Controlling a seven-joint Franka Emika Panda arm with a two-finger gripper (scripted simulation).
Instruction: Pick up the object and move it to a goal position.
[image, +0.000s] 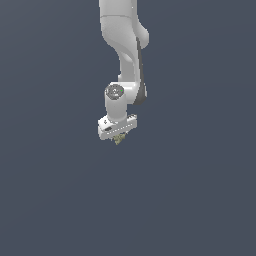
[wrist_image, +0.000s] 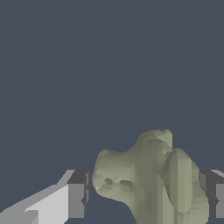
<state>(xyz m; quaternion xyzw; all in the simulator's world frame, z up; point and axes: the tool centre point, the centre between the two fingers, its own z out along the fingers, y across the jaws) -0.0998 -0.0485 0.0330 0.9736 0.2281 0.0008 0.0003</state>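
The object (wrist_image: 148, 179) is a lumpy olive-tan piece sitting between my two dark fingertips (wrist_image: 78, 194) in the wrist view. One pad presses its side and the other is at most a hair off it. My gripper (wrist_image: 146, 194) is shut on the object. In the exterior view the white gripper (image: 118, 137) points downward near the middle. The small olive object (image: 119, 140) pokes out just beneath the hand, largely hiding the fingers.
The white arm (image: 125, 45) comes down from the top of the exterior view. Around it there is only a uniform dark blue-grey background, with no visible surface edge or other item.
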